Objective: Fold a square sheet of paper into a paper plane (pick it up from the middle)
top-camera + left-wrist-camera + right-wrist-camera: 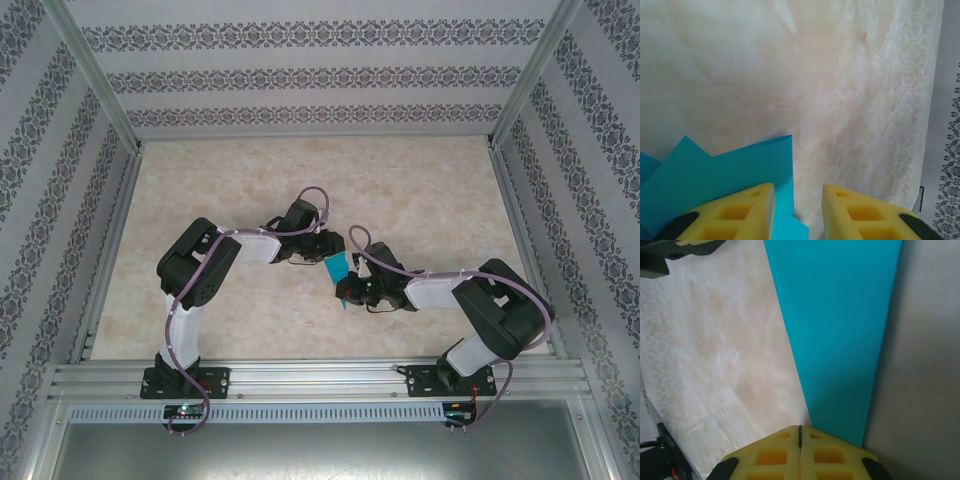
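Above the table (430,200), right jaws clamp paper plane (840,330)

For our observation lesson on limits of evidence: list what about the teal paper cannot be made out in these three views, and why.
Top external: paper too small, crowded by both grippers; folds unreadable.
Left wrist: paper's lower left cut by the frame edge and covered by the left gripper.
Right wrist: shut right gripper hides paper's near end; grip uncertain.

The paper plane (840,330) is uniform teal-blue. The table (420,200) is cream with pale marbling. The walls (310,75) around the table are white with dark floral bands. The left gripper (798,189) and right gripper (800,436) are yellow with black trim.
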{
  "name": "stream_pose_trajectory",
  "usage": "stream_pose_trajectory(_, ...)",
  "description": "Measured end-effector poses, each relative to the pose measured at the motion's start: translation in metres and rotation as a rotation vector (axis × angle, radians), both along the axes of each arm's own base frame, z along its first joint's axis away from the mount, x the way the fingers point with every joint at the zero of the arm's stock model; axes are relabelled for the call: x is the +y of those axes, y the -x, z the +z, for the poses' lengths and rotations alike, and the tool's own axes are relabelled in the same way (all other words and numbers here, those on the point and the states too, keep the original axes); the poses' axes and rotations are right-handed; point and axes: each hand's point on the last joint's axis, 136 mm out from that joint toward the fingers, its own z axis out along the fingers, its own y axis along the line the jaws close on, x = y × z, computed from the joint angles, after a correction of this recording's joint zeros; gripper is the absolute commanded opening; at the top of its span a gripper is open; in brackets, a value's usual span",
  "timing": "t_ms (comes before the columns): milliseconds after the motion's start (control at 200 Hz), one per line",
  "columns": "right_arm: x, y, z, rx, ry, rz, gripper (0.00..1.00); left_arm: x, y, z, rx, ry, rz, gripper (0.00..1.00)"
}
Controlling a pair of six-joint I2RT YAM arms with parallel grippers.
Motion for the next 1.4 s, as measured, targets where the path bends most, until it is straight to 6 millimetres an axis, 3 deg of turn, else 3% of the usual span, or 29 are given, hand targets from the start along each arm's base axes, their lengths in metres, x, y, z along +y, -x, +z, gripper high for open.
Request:
stream_pose_trajectory(310,-0.005,0.001,0.000,-0.046,-0.015,-0.005,0.00,0.004,-0.001,0.002,-0.012,0.002,-0.019,0.38)
stream_pose_trajectory(644,-0.006,-0.002,0.001,-0.062,-0.023,-0.012,0.00,0.027,-0.015,0.003,-0.049,-0.016,-0.026,0.40)
stream_pose_trajectory(904,-0.004,-0.002,0.000,-0.061,-0.029,-0.008,0.00,0.056,-0.038,0.005,-0.080,-0.039,0.031,0.41)
stream_pose_trajectory(1079,-0.003,-0.002,0.002,-0.058,-0.035,-0.002,0.00,0.058,-0.037,0.005,-0.081,-0.040,0.025,0.42)
stream_pose_trajectory(1399,-0.008,0.014,0.010,0.014,-0.001,0.032,0.00,0.075,-0.043,0.003,-0.099,-0.095,0.053,0.40)
